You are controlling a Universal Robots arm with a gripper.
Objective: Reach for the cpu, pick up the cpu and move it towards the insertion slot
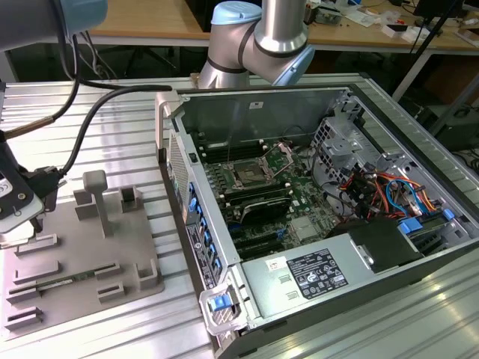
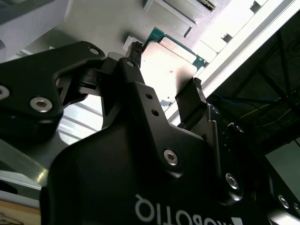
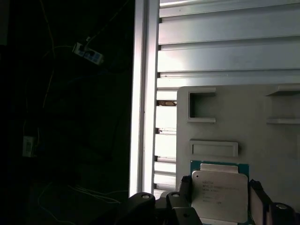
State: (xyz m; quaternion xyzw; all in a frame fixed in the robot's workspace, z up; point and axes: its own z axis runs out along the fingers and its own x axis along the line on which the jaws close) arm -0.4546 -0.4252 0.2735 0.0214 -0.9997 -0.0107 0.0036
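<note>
The tool (image 2: 165, 68) is closed on the cpu (image 3: 219, 196), one finger against each of two opposite edges, at the end of the grey tray (image 1: 82, 262) on the exterior view's left. The insertion slot (image 1: 247, 177) lies well apart, inside the open computer case (image 1: 359, 247) on the worktop (image 1: 112, 120).

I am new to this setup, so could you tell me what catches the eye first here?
The open computer case dominates the exterior view, its insertion slot shining inside. On the grey tray at that view's left, the second wrist view shows the hand right at the silvery cpu.
</note>
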